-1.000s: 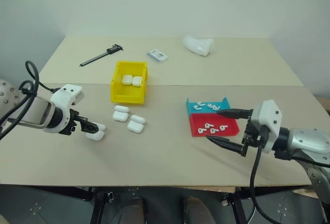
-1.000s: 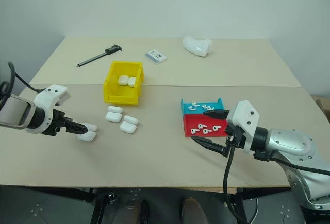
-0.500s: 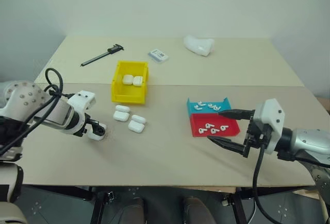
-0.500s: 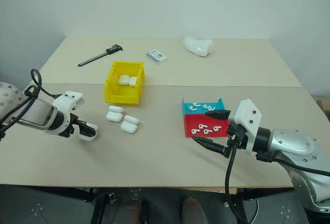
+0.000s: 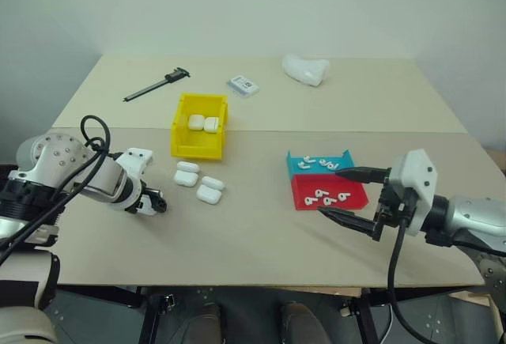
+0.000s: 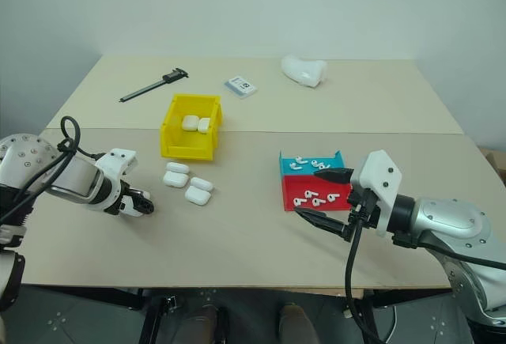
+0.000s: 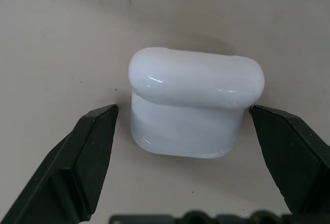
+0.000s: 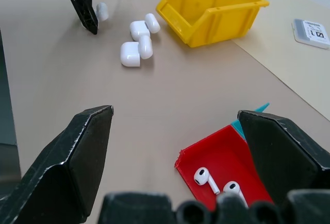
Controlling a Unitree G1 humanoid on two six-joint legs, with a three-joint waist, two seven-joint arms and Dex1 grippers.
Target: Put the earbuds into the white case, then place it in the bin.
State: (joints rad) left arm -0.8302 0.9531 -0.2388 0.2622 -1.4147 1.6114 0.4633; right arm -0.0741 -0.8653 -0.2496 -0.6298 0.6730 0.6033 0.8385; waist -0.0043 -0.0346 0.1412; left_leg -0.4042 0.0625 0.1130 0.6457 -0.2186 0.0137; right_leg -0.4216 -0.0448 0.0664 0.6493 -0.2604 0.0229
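Left hand (image 7: 183, 126) | fingers apart, not touching | white case (image 7: 193, 108) between them on table (image 7: 51, 38)

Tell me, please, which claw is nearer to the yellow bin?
The left claw is nearer, low over the table just to the left of the yellow bin and nearer the robot. The right claw hovers far across the table by the red tray.

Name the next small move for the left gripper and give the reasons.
Probably close the left gripper on the white case. Its two fingers stand open on either side of the case, which lies on the table between them, with small gaps on both sides and its lid shut. A gentle squeeze should secure it so it can be lifted.
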